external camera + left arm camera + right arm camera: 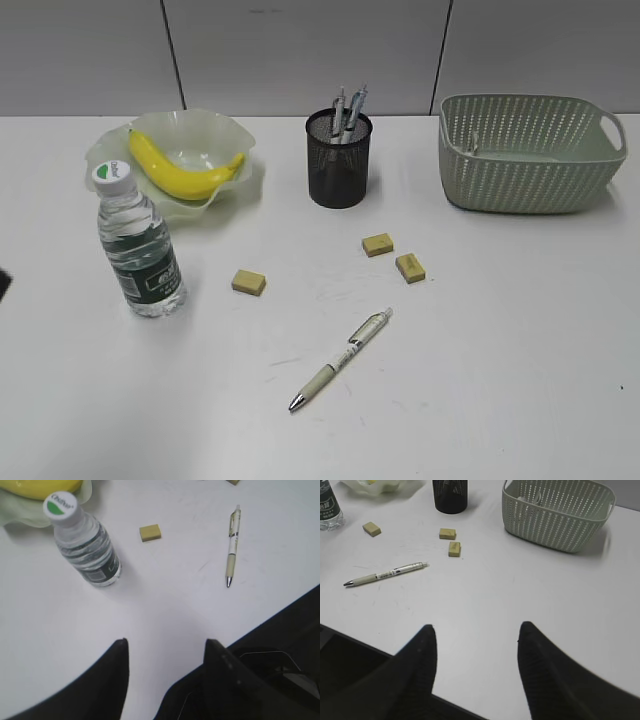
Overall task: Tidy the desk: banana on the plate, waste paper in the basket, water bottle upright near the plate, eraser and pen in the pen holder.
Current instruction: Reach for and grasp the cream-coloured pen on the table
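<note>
The banana (pixel 185 172) lies in the pale-green plate (pixel 232 128) at the back left of the desk (pixel 500 350). In front of the plate the water bottle (pixel 140 245) stands upright. The black mesh pen holder (pixel 338 165) holds pens. One pen (pixel 342 360) lies loose on the desk, with three tan erasers (pixel 249 282) (pixel 377 244) (pixel 410 267) nearby. A pale lump, probably the waste paper (pixel 529 499), shows inside the basket (pixel 530 160). My left gripper (pixel 167 642) hovers open and empty near the bottle (pixel 87 547). My right gripper (pixel 476 626) is open and empty over bare desk.
The desk's front edge runs under both grippers, with dark floor beyond it (pixel 280 645). A grey panelled wall (pixel 300 50) backs the desk. Only a bit of the left arm shows in the exterior view.
</note>
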